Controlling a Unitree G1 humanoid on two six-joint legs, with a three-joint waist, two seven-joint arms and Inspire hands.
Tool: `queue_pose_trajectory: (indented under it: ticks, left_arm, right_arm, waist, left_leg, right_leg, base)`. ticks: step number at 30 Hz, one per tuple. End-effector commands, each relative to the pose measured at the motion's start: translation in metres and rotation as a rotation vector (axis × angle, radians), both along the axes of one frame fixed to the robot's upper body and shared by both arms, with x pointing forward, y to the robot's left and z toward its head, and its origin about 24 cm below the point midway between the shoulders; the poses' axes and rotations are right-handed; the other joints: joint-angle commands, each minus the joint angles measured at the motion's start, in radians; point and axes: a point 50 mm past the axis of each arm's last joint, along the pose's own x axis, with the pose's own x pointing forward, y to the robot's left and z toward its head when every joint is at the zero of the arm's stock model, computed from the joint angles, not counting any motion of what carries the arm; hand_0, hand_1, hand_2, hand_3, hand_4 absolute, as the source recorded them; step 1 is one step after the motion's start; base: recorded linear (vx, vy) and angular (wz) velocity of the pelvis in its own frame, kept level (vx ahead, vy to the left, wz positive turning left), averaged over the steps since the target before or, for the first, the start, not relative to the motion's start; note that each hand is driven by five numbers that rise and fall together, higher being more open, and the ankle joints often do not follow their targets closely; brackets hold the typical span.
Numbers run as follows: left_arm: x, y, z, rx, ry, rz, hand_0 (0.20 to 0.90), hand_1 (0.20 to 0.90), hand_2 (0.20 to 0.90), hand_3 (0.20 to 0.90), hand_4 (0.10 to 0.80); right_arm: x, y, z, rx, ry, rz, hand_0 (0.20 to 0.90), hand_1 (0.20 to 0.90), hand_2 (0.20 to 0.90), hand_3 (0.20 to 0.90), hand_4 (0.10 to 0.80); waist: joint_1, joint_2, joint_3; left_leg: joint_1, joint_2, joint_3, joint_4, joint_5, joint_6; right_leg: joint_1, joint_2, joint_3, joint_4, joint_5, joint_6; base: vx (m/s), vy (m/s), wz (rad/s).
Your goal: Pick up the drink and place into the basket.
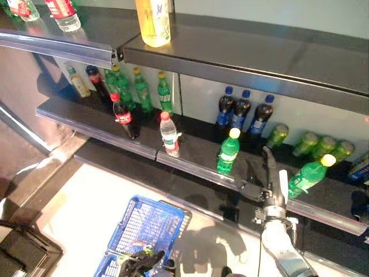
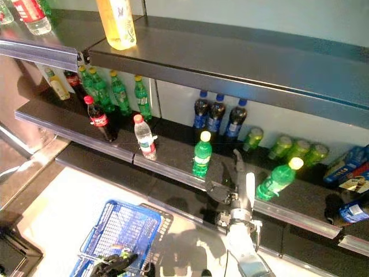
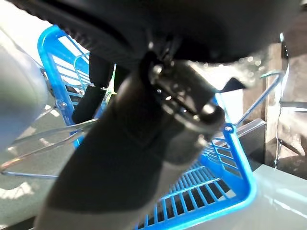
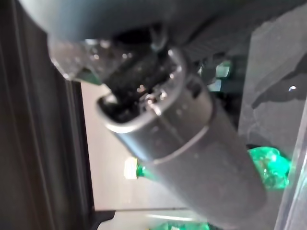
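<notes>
Two hands: right hand point(image 1: 271, 187) is raised at the front edge of the lower shelf point(image 1: 190, 153), fingers straight and spread, holding nothing; left hand point(image 1: 138, 262) sits low at the basket's near end, fingers curled round its wire handle.
Basket: blue basket point(image 1: 144, 225) hangs from the left hand above the pale floor below the shelves.
Drink: green bottle point(image 1: 308, 175) with a yellow cap stands upright on the lower shelf, just right of the right hand and apart from it.
Other green bottle: upright green bottle point(image 1: 228, 151), yellow cap, stands on the same shelf just left of the right hand, not touched.
Shelf front: clear water bottle point(image 1: 169, 134) and dark cola bottle point(image 1: 124, 116), both red-capped, stand further left.
Shelf back: three dark bottles point(image 1: 241, 109) with blue caps stand in a row; green bottles point(image 1: 141, 89) stand left of them; green cans point(image 1: 314, 144) lie on the right.
Upper shelf: yellow bottle point(image 1: 153, 22) stands near its front edge.
</notes>
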Motion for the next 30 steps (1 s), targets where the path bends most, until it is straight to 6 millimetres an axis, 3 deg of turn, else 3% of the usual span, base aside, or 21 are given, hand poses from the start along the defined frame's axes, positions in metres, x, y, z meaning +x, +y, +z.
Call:
queue_pose_trajectory:
  ticks: [1, 5, 17, 30]
  left_arm:
    - [0.008, 0.014, 0.012, 0.086, -0.121, -0.070, 0.300, 0.300, 0.300, 0.200, 0.100]
    - [0.018, 0.009, 0.016, 0.063, -0.176, -0.068, 0.300, 0.300, 0.300, 0.200, 0.100]
    - [0.086, 0.011, 0.046, 0.070, -0.392, -0.087, 0.300, 0.300, 0.300, 0.200, 0.100]
    - [0.122, 0.003, 0.066, 0.061, -0.492, -0.113, 0.300, 0.300, 0.300, 0.200, 0.100]
  right_arm:
    - [0.027, 0.005, 0.064, 0.014, -0.373, -0.012, 0.900, 0.900, 0.900, 0.900, 0.800]
    - [0.034, 0.004, 0.074, -0.006, -0.437, -0.032, 0.900, 0.900, 0.900, 0.900, 0.800]
    - [0.075, 0.007, 0.134, 0.020, -0.685, -0.131, 0.900, 0.900, 0.900, 0.900, 0.800]
    - [0.097, 0.011, 0.185, 0.078, -0.809, -0.115, 0.900, 0.900, 0.900, 0.900, 0.800]
  waist:
    - [0.048, -0.004, 0.046]
    - [0.053, 0.003, 0.091]
    - [0.087, -0.016, 0.260]
    - [0.110, -0.012, 0.325]
  left_leg:
    - [-0.088, -0.018, -0.077, 0.163, -0.055, 0.021]
    - [-0.113, -0.026, -0.082, 0.171, -0.051, 0.022]
    - [-0.259, -0.035, -0.105, 0.231, -0.035, 0.040]
    - [-0.352, -0.048, -0.110, 0.236, -0.011, 0.050]
  right_leg:
    - [-0.115, -0.067, -0.019, 0.194, -0.003, -0.031]
    - [-0.138, -0.066, -0.011, 0.198, 0.000, -0.034]
    - [-0.250, -0.053, -0.004, 0.212, 0.040, -0.039]
    - [-0.322, -0.050, 0.002, 0.190, 0.079, -0.035]
  base:
    - [-0.044, 0.076, 0.05]
    - [-0.082, 0.062, -0.01]
    - [-0.135, -0.029, -0.04]
    - [-0.038, -0.012, 0.00]
